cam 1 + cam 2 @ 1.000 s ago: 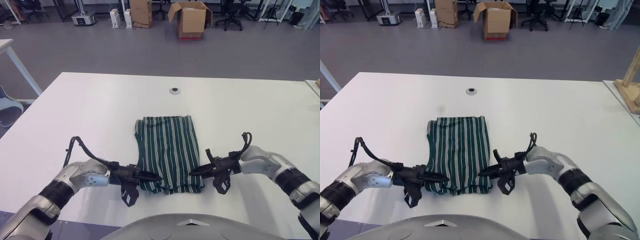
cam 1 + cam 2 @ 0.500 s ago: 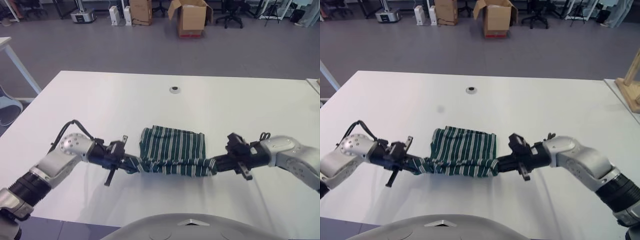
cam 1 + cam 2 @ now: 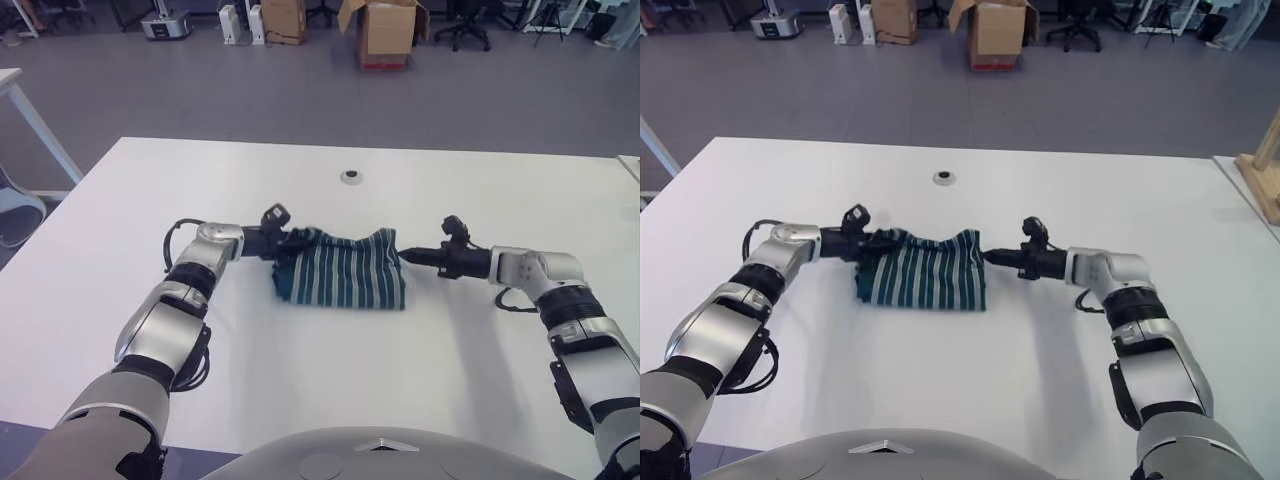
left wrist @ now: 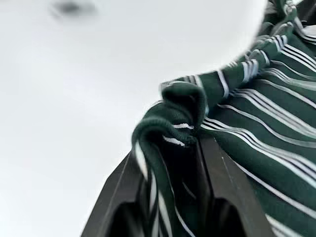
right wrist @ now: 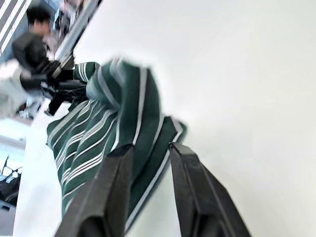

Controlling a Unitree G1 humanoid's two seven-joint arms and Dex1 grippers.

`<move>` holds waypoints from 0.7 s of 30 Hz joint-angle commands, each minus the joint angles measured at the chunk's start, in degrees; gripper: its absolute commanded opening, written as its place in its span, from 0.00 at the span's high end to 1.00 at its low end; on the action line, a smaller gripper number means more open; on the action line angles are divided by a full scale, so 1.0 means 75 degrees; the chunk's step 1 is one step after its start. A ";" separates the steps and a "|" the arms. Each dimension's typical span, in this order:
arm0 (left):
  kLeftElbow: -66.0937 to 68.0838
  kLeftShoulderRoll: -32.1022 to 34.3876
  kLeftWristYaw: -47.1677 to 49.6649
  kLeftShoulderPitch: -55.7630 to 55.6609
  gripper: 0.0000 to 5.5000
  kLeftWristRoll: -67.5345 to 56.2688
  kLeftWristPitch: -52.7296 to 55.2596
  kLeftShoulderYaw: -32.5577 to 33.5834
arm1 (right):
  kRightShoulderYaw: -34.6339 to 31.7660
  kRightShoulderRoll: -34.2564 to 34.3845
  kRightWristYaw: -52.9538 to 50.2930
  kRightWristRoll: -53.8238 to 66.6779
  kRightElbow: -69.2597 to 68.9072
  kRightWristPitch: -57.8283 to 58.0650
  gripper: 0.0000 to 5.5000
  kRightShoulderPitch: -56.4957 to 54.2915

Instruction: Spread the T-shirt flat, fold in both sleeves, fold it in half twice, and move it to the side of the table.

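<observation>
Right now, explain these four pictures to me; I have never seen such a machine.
This is a humanoid robot with two arms, each ending in a two-fingered gripper. Two pictures come from cameras in its head, looking down over a white table; two come from cameras on its wrists, close up. On the table lies a folded green striped T-shirt. The left gripper pinches its far left corner, the right gripper its far right corner; the wrist views show cloth between the black fingers.

The right gripper [image 5: 149,148] pinches a bunched corner of the green, white-striped T-shirt [image 5: 116,111] between its 2 black fingers [image 5: 111,182], over the white table [image 5: 237,69]. Farther off, the blurred left gripper [image 5: 66,85] meets the shirt's other end.
</observation>
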 commanded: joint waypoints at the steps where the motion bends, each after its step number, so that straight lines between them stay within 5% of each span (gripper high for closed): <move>1: -0.1217 -0.0192 0.0473 0.0108 0.82 0.0970 -0.2760 0.0214 | -0.0901 0.0276 -0.0507 -0.0022 -0.0488 0.0014 0.76 0.0022; 4: -0.0908 -0.0310 0.1463 -0.0196 0.82 0.2280 -0.3514 -0.0092 | -0.1186 0.0462 -0.0566 -0.0127 -0.0847 0.0163 0.76 0.0046; 11: 0.1402 -0.0208 0.1994 -0.0623 0.67 0.2545 -0.1453 0.0701 | -0.1415 0.0737 -0.0562 -0.0320 -0.1451 0.0244 0.75 0.0364; 14: 0.1378 -0.0182 0.3062 -0.1010 0.66 0.2812 -0.1795 0.0965 | -0.1499 0.0767 -0.0537 -0.0326 -0.1690 0.0333 0.75 0.0567; 18: 0.0742 -0.1054 0.0767 -0.0665 0.66 0.2371 -0.3499 0.0868 | -0.1522 0.0825 -0.0538 -0.0370 -0.1851 0.0377 0.75 0.0718; 21: 0.1155 -0.1322 -0.0459 -0.0352 0.66 0.2586 -0.3278 0.0660 | -0.1526 0.0854 -0.0489 -0.0444 -0.1940 0.0409 0.75 0.0773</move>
